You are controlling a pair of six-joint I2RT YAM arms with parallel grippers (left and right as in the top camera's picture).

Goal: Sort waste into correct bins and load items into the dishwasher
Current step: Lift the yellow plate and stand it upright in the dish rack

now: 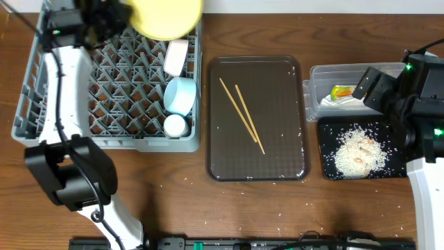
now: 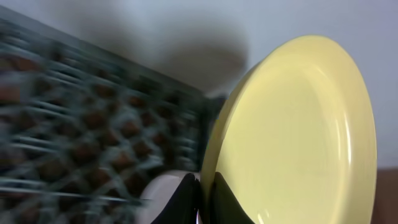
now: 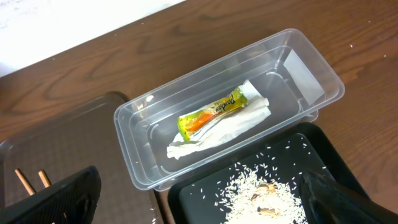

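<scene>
– Yellow plate (image 2: 298, 137), clamped by its rim between the left gripper's (image 2: 205, 199) dark fingers and held on edge. Is that how you read it?
– Yes, pinched tight at the lower rim, nearly upright. Beneath and beyond that gripper lies the grey dish rack (image 1: 139, 142), blurred in the wrist view.
– So the step in hand looks like slotting the plate into the rack. How should it go?
– Hold it on edge, line the rim up with a free row of pegs below the fingers, and lower it straight. I would steer clear of the white bowl (image 1: 176, 57), light blue bowl (image 1: 180, 95) and small cup (image 1: 175, 125), which sit in the rack under the plate's side of the gripper. Let go only once the rim rests between pegs, or it may tip.
– And the other arm?
– The right gripper (image 3: 199, 208) hangs spread wide, holding nothing. Ahead of its fingers the clear tub (image 3: 121, 121) holds the snack wrapper (image 3: 214, 115) on the napkin (image 3: 186, 148). Directly under it the black tray (image 3: 189, 196) carries the rice (image 3: 249, 186).
– Chopsticks?
– The chopsticks (image 1: 243, 118) lie on the brown tray (image 1: 277, 83), between the two grippers, not yet loaded.
</scene>
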